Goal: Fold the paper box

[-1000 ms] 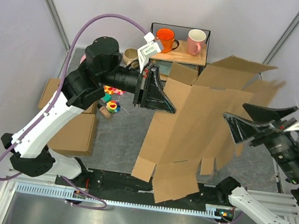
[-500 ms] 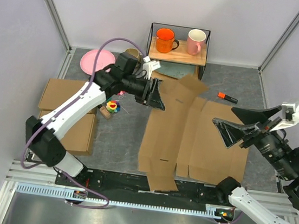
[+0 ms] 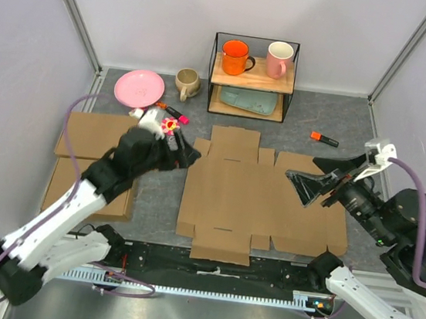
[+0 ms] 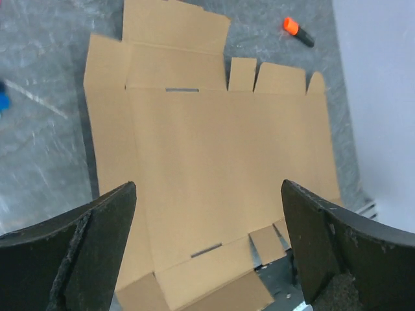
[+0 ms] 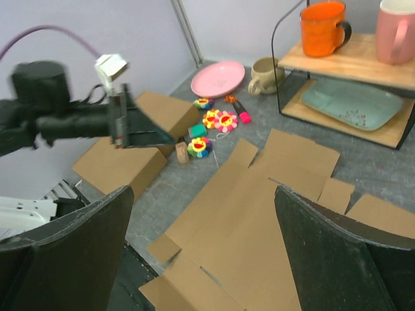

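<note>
- Cardboard: you have the paper box lying unfolded and flat on the grey worktop, in the middle between your two arms, with its flaps spread outward.
- Your left fingers stand wide apart and hold nothing. They are raised beside the sheet's far left corner, and the left wrist view looks down on the sheet between them.
- Your right fingers are also spread wide and empty, above the right part of the sheet.
- An orange marker lies beyond the sheet's far right flaps, clear of them.
- Two flat brown boxes sit edge to edge at the left, partly under your left arm.
- At the back, the wire shelf carries an orange mug and a pink mug.
</note>
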Motion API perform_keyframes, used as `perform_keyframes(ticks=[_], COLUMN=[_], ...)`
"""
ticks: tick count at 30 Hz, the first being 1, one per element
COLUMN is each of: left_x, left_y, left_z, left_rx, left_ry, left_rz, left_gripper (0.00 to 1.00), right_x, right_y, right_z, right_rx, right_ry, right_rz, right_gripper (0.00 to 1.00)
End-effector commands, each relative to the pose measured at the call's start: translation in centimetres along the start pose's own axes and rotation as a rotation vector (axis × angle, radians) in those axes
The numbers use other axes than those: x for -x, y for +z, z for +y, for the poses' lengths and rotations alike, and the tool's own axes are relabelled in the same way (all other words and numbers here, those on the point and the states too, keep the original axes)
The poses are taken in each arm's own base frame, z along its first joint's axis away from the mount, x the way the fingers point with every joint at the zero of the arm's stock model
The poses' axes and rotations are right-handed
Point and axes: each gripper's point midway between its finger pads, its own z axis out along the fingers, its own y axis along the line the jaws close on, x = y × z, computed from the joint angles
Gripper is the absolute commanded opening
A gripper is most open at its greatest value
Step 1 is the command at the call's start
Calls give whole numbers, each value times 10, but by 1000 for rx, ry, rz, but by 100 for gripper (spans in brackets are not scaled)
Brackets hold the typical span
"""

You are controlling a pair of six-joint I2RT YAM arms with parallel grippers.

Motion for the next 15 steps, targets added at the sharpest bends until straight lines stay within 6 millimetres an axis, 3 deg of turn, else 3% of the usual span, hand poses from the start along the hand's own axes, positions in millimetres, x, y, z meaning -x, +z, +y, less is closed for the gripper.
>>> perform_keyframes(ticks=[1,2,4,6,7,9,10,15], left_x=[-35,-50,-86,-118,-141,-165,-182,-214], left_y=[-16,-25,-33,-34,-38,-34,-39,-33], left_z=[10,30,20,38,32,45,42,61], left_rx=[60,125,107,178,168,227,225,339], left_ry=[-286,-313,-437,-563,-564,-609,-579,-612], left_rz=[-147,-186,-139,-113,-57,-67,-37,-50], left_gripper=[100,100,100,100,100,99,99,100], right_x=[-7,-12,-22,-30,-33,-40,-42,-54], right_y=[13,17,24,30,31,35,36,37], right_z=[-1,-2,-2,-4,-3,-5,-5,-6], right_rx=[4,3,11,12,13,9,9,10], right_ry=[35,40,57,69,81,92,106,135], right_rz=[-15,0,23,38,43,53,57,76], right_gripper=[98,98,98,98,98,98,98,98])
